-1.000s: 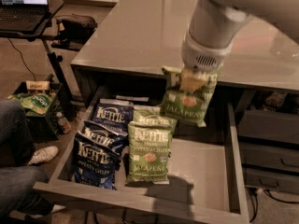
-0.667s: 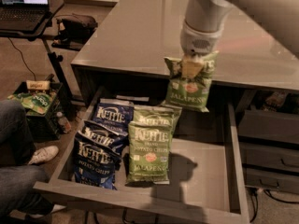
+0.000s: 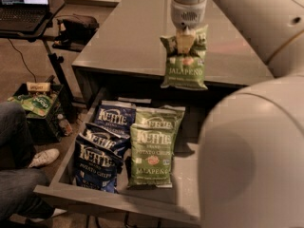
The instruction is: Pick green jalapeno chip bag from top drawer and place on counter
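My gripper (image 3: pixel 185 39) is shut on the top of a green jalapeno chip bag (image 3: pixel 186 65) and holds it in the air, hanging over the front edge of the grey counter (image 3: pixel 128 37). Below, the top drawer (image 3: pixel 109 198) stands open. Two more green jalapeno bags (image 3: pixel 151 153) lie in it, one partly on the other, beside dark blue Kettle bags (image 3: pixel 102 151) on the left. My arm's large pale body hides the drawer's right part.
A black laptop stand (image 3: pixel 28 18) with a laptop stands at the far left. A dark bag (image 3: pixel 76 25) sits beside it. A crate with green packets (image 3: pixel 33 103) is on the floor. A person's leg and shoe (image 3: pixel 28 167) are at the left.
My gripper has carried the green bag, already out of the drawer, to above the counter's front edge. My arm now fills the right side.
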Available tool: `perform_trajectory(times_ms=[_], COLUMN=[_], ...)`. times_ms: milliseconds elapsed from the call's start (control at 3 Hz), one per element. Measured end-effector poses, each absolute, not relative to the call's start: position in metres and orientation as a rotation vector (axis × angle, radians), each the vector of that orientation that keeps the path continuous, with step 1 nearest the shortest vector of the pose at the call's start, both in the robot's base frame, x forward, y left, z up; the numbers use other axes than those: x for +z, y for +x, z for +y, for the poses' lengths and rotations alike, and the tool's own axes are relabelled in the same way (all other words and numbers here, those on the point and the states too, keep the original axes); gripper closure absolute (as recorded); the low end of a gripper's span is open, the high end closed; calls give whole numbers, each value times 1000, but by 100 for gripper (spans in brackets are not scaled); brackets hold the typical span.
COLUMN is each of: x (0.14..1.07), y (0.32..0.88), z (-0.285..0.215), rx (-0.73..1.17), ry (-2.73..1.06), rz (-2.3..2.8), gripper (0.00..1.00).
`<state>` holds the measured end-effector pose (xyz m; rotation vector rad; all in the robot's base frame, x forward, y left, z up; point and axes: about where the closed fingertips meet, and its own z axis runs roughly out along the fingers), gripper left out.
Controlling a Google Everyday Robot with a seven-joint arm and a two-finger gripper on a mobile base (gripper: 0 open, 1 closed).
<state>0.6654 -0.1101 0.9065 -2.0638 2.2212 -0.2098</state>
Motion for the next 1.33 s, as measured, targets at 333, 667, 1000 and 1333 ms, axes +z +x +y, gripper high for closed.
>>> perform_trajectory(times_ms=[333, 667, 1000, 1333], x=[937, 948, 954, 958], y=[687, 672, 662, 673], z=[-109, -109, -121, -131], rx=[-269, -293, -331, -340], ry=[-1978, -1948, -1945, -1949], rz=[2163, 2146, 2161, 2169], gripper=[100, 100, 100, 100])
